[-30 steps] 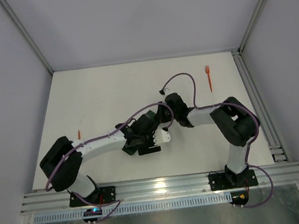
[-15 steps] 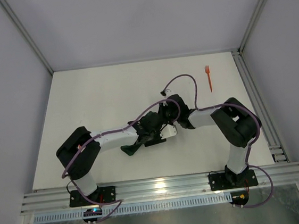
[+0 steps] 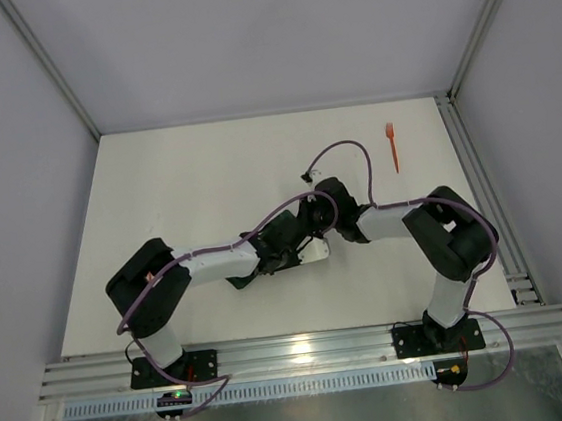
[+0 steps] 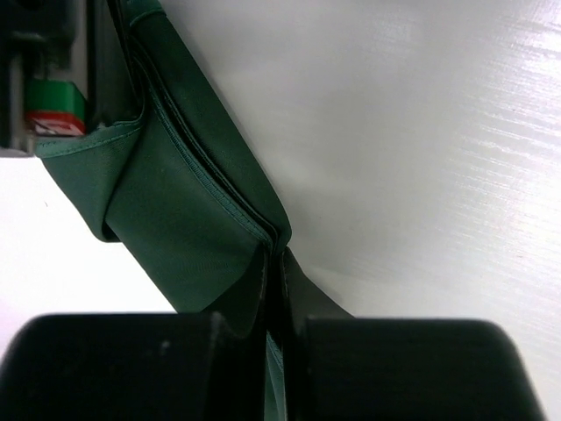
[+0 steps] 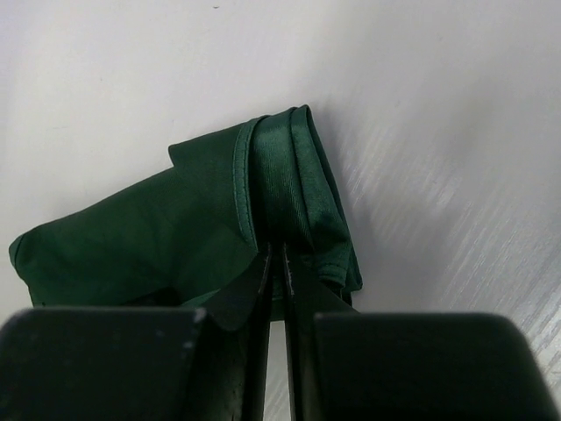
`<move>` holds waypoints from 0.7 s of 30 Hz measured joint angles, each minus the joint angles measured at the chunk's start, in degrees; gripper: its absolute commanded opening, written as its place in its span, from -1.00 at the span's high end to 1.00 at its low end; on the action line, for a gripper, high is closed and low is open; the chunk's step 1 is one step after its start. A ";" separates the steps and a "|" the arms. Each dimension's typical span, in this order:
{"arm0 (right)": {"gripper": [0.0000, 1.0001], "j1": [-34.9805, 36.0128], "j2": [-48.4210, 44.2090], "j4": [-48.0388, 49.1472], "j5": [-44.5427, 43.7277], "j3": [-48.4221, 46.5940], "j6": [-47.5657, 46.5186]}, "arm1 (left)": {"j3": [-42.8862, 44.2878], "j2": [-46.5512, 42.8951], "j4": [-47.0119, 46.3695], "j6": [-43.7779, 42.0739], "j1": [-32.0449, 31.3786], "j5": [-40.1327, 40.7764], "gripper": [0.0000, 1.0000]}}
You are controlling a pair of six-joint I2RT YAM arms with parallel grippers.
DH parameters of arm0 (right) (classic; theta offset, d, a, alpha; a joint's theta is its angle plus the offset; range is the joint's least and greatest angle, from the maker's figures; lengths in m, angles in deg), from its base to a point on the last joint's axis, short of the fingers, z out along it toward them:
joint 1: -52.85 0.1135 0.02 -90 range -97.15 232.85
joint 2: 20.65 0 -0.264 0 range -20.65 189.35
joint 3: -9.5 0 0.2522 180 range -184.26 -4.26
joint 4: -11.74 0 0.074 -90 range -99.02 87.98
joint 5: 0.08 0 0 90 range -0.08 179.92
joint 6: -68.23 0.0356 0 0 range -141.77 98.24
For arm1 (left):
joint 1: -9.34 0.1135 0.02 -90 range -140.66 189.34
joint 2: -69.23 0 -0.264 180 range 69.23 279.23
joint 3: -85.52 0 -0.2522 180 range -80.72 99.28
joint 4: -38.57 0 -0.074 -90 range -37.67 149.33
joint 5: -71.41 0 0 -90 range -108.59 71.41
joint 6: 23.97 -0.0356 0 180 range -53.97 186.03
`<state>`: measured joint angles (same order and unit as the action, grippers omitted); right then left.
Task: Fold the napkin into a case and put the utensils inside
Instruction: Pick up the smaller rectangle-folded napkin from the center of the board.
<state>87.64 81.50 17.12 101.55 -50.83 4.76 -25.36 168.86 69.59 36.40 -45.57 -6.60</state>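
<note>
The dark green napkin (image 4: 175,202) lies folded in layers on the white table, mostly hidden under both wrists in the top view, where only a dark end (image 3: 240,278) shows. My left gripper (image 4: 273,254) is shut on a folded edge of it. My right gripper (image 5: 282,254) is shut on a bunched hemmed edge of the napkin (image 5: 158,237). Both grippers meet at the table's middle, the left gripper (image 3: 298,246) just beside the right gripper (image 3: 315,229). One orange fork (image 3: 392,147) lies far right near the back. No other utensil is in view.
A white table (image 3: 187,180) is walled on three sides, with an aluminium rail (image 3: 479,180) along its right edge and another along the front. Purple cables (image 3: 340,149) loop above the wrists.
My left gripper has closed onto the napkin's folded edge. The left arm has settled lower and the visible cloth end has shrunk under it. The right gripper has kept its grip.
</note>
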 measured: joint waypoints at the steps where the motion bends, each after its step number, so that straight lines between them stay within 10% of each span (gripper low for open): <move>1: 0.69 0.00 -0.26 -0.24 0.31 0.04 -0.13 | -0.24 -0.17 -0.17 -0.33 0.00 0.02 1.00; 10: 0.12 -0.66 -12.76 -5.81 6.86 0.13 -7.65 | -3.48 -6.01 4.07 -3.08 0.07 -4.02 1.00; 21: -0.13 -5.64 -34.49 -9.97 13.99 4.31 -32.13 | -5.46 -13.86 10.75 -7.93 2.27 -16.35 1.00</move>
<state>82.00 47.01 7.15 115.54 -46.52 -27.37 -30.83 155.01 80.34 28.47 -43.30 -22.95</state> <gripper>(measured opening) 0.545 0.017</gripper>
